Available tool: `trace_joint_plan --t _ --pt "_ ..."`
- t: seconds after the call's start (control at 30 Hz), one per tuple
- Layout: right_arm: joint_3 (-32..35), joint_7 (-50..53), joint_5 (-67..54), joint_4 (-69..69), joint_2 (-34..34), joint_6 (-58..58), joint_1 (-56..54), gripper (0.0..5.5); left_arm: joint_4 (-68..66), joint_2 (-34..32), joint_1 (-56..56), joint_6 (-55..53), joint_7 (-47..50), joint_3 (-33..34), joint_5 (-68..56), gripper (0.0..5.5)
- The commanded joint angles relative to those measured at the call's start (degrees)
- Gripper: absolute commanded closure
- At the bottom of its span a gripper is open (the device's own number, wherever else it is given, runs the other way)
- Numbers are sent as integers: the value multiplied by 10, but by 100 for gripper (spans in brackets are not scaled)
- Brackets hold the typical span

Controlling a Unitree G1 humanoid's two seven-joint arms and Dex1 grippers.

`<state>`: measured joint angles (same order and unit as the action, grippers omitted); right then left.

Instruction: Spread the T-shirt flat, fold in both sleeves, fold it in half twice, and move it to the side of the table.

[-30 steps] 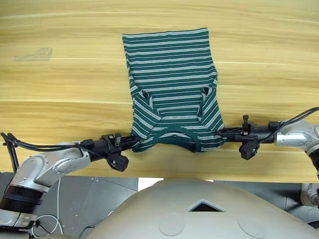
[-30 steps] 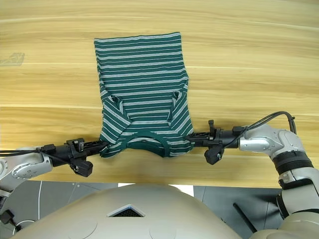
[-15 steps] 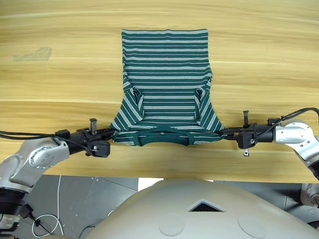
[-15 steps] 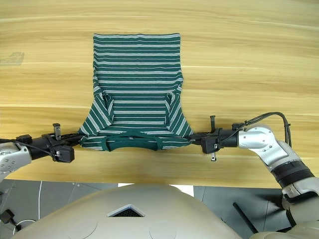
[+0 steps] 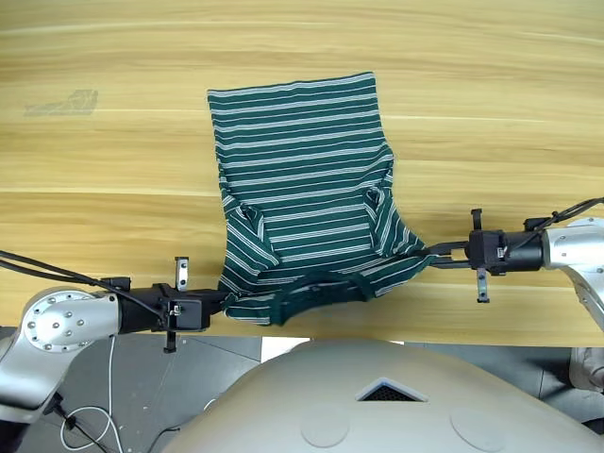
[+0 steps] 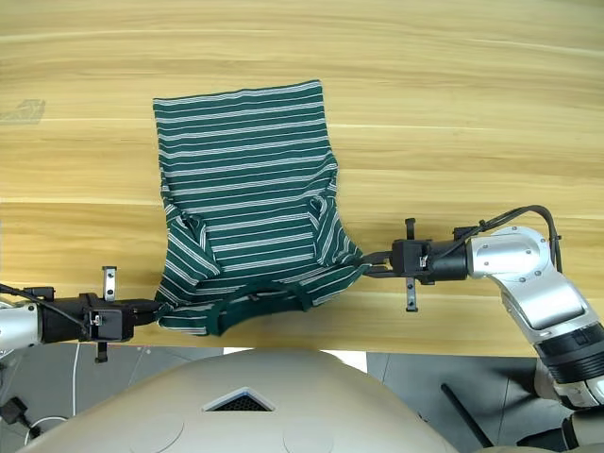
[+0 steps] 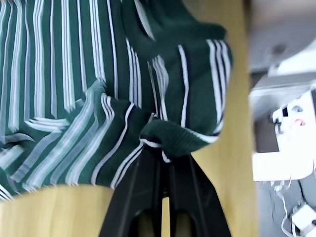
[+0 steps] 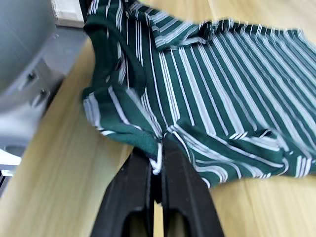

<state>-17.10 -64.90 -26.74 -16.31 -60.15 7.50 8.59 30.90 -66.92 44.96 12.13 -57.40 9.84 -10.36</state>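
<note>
The dark green T-shirt (image 5: 302,189) with white stripes lies on the wooden table (image 5: 491,132), sleeves folded in, hem at the far side and collar (image 5: 316,293) at the near edge. It sits skewed, hem tilted to the left. My left gripper (image 5: 225,302) is shut on the near left shoulder corner, right at the table's front edge; the pinch shows in the left wrist view (image 7: 157,140). My right gripper (image 5: 436,257) is shut on the near right shoulder corner (image 8: 157,148). The near end of the T-shirt is lifted and stretched between them.
Bare wood surrounds the T-shirt on the left, right and far sides. The table's front edge (image 5: 528,338) runs just behind both grippers, with floor and cables (image 5: 85,420) below it.
Both grippers kept their hold and pulled the shirt's near end toward me. The left gripper moved back to the table edge, and the shirt slid nearer and twisted askew.
</note>
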Motion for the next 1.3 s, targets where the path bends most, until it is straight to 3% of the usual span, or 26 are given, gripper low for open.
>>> trace_joint_plan --t 0.03,0.57,0.77,0.9,1.0,1.13,1.3 --pt "50 -7 -34 -79 -23 -36 52 548 20 15 13 -28 -23 64 -15 550" --pt "250 -5 -76 -271 2 -85 260 548 68 131 106 -41 -141 277 -49 550" --pt "263 -12 -71 -274 14 -91 261 548 91 135 101 -74 -175 285 -75 550" --pt "228 0 -53 -221 34 -97 168 548 83 104 26 -102 -162 233 -69 550" --pt "165 1 -20 -140 79 -101 45 548 32 92 -132 -136 -120 119 -58 550" --pt "103 -9 35 1 140 -90 -114 548 -106 139 -361 -138 -68 -14 -5 550" --pt "65 -3 103 210 230 -37 -291 548 -334 246 -578 -105 39 -100 75 550"
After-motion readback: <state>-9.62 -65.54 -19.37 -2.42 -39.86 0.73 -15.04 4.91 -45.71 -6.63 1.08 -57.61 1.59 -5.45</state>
